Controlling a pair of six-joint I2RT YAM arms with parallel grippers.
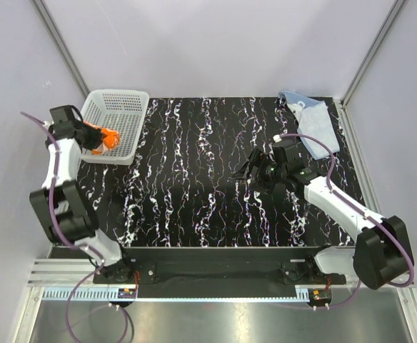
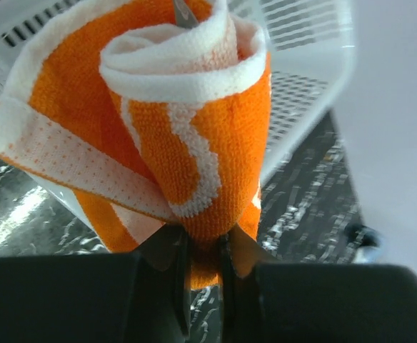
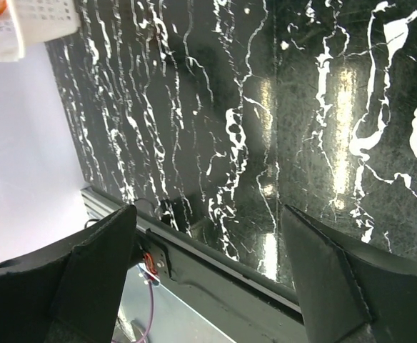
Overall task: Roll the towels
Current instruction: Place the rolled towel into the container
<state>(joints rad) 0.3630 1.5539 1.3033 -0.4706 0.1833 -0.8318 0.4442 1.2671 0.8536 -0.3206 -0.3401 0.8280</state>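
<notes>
Our left jaws, clamped on the rolled orange towel [image 2: 187, 143], hold it at the white basket [image 1: 117, 102] by the far left corner of the surface [image 1: 194, 214]; right jaws hang wide apart. Next, we judge: release it, then roll the blue towel [image 1: 313, 118] crumpled at the far right corner

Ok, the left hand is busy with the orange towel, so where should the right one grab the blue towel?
Probably the near edge of the blue towel, from above on its inner side. It lies low and rumpled in the far right corner, walls close behind and beside it; the open right hand hovers on that free side.
</notes>
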